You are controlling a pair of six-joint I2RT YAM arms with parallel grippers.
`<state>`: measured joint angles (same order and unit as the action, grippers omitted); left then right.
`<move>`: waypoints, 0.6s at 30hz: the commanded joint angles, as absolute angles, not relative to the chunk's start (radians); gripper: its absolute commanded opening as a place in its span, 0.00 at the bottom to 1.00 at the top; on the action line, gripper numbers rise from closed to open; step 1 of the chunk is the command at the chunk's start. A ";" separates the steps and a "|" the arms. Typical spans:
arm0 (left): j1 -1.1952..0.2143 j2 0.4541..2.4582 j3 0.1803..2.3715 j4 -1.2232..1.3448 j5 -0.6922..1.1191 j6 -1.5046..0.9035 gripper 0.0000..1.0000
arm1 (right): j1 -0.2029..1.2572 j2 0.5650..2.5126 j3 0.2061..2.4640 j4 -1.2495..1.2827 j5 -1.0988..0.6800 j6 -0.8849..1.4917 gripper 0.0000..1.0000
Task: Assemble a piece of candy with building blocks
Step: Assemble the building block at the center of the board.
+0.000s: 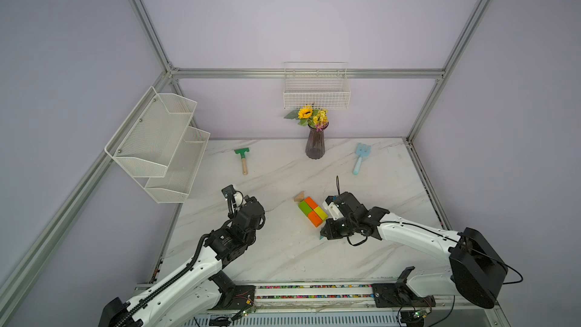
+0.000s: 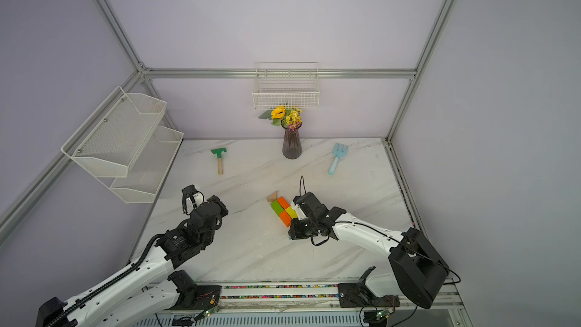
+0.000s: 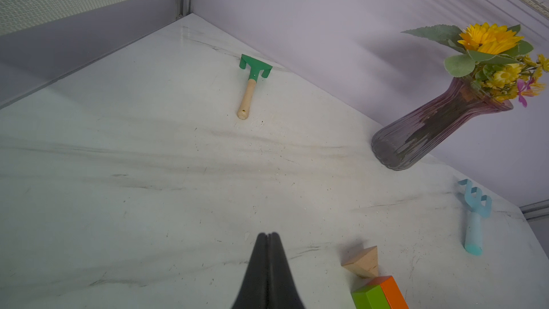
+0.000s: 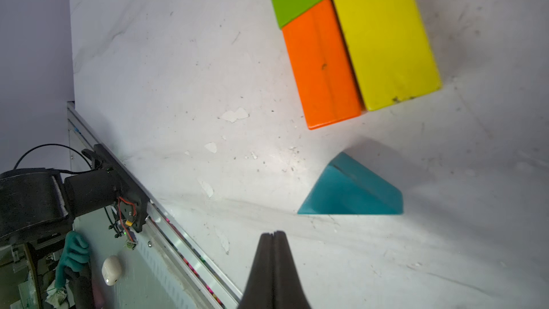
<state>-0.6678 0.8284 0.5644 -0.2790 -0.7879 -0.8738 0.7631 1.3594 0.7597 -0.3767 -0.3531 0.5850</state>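
Four blocks [image 1: 312, 210] lie pressed together as one rectangle near the middle of the bench [image 1: 283, 256]. The green block [image 1: 304, 207] and far orange block [image 1: 311, 202] form its far end. The near orange block [image 1: 315, 218] and yellow block [image 1: 321, 212] form its near end. The tan triangle [image 1: 300, 197] lies against the far end. The teal triangle [image 4: 350, 188] rests on the bench just off the near end, with bare marble between them; in both top views the right arm hides most of it. The right gripper [image 4: 274, 235] hangs just beside the teal triangle, fingers clenched on nothing. The left gripper [image 3: 269, 237] is over bare bench toward the left edge, fingers pressed together and empty. Along the far edge lie a rake [image 1: 242, 159], a vase [image 1: 315, 144] and a fork [image 1: 360, 158].
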 commanded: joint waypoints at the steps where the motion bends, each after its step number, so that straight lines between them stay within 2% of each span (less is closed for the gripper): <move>1: -0.657 0.822 0.565 -0.273 -0.786 -0.890 0.00 | 0.810 1.370 0.789 -0.376 -0.345 0.631 0.00; 8: -0.657 0.817 0.565 -0.283 -0.784 -0.890 0.00 | 0.921 1.487 0.843 -0.387 -0.288 0.686 0.00; 18: -0.655 0.800 0.552 -0.295 -0.785 -0.901 0.00 | 0.923 1.509 0.834 -0.420 -0.166 0.719 0.00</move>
